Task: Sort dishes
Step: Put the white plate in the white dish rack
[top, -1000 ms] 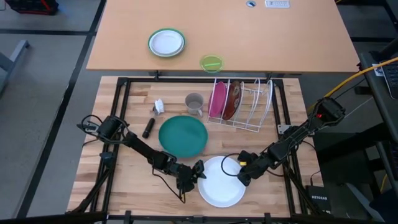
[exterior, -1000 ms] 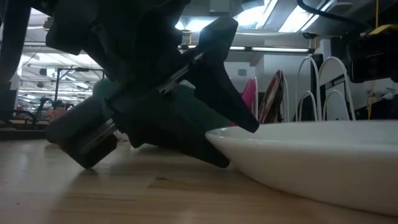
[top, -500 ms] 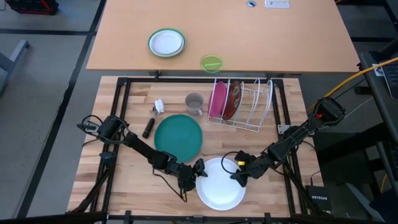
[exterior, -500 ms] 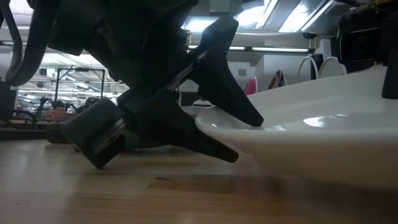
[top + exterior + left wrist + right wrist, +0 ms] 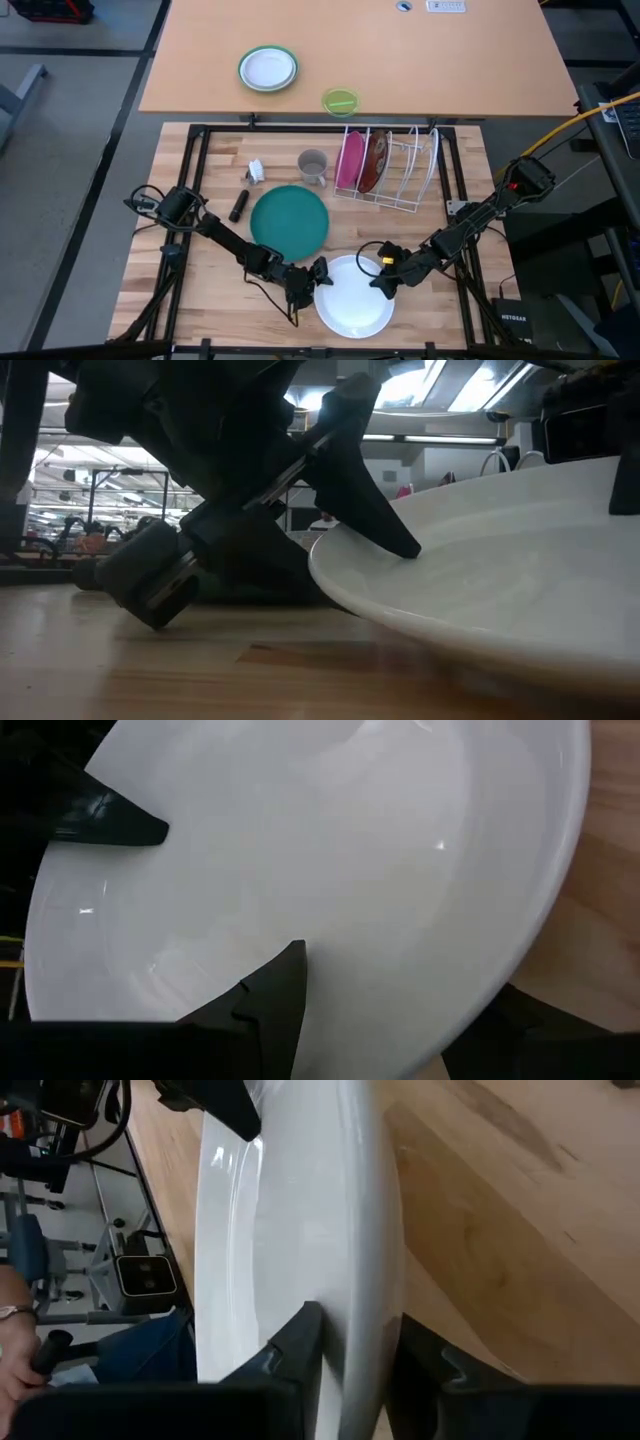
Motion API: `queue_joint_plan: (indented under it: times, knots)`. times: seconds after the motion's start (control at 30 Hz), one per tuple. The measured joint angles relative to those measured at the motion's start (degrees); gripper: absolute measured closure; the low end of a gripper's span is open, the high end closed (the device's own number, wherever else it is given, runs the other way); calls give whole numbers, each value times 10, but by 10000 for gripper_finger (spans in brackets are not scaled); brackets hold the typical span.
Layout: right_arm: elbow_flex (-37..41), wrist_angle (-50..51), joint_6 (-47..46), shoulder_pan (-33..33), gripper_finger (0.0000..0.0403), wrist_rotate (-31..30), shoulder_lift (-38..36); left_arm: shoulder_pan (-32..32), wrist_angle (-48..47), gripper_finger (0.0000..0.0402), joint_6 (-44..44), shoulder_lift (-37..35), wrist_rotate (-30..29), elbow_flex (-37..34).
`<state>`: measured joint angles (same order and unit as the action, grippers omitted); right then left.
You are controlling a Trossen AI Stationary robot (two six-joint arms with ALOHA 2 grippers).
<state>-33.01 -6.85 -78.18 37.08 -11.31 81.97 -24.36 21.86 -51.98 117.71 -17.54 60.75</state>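
Left gripper (image 5: pixel 318 277): low over the front of the wooden counter (image 5: pixel 210 290), at the left rim of the white plate (image 5: pixel 353 300). The low view shows one dark finger (image 5: pixel 375 510) lying on the plate's upper face and another beneath the rim, so the fingers straddle the edge; whether they press on it cannot be told.
Teal-green plate (image 5: pixel 289 219): flat on the counter behind the left gripper, the left arm reaching over its front-left edge.
White plate: near the counter's front edge, between the two grippers. In the low view its rim (image 5: pixel 480 560) stands off the wood at a slant, the right side higher.
Right gripper (image 5: pixel 379 285): at the white plate's right rim. In the right wrist view its fingers (image 5: pixel 300 1342) sit on either side of the plate's edge (image 5: pixel 365 1230), clamped on it.
Pink plate (image 5: pixel 349 160): upright in the leftmost slot of the white wire rack (image 5: pixel 412 170) at the back of the counter.
Dark red patterned plate (image 5: pixel 374 163): upright in the next slot, just beside the pink one.
Other things: a grey cup (image 5: pixel 313 165) left of the rack, a small white object (image 5: pixel 256 171) and a dark cylinder (image 5: pixel 239 206) farther left; on the lighter table (image 5: pixel 450 60) behind, a small white plate with a green rim (image 5: pixel 268 68) and a lime-green bowl (image 5: pixel 340 101).
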Motion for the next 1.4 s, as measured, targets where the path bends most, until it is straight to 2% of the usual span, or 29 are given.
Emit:
queue_joint_plan:
  times: [0.13,0.33,0.47,0.6,0.83,0.93,1.4]
  knots:
    - [-1,-4,-9,0,328,3,-1,-14,0,221,-24,-1,-27,1]
    - [-3,-16,-20,-1,336,9,-2,-53,1,222,-82,-1,-156,2]
    - [-3,-31,-16,-1,336,1,-1,-76,1,222,-84,-1,-204,2]
    - [-3,-39,-17,0,336,-16,-1,-92,0,222,-74,-1,-253,2]
    - [-4,-42,-5,0,336,-67,-1,-112,-18,222,-65,-2,-411,2]
    - [-4,-40,12,0,336,-87,-1,-123,-38,222,-65,-2,-458,2]
    - [-4,-32,60,0,336,-128,-1,-178,-149,222,-23,-2,-552,1]
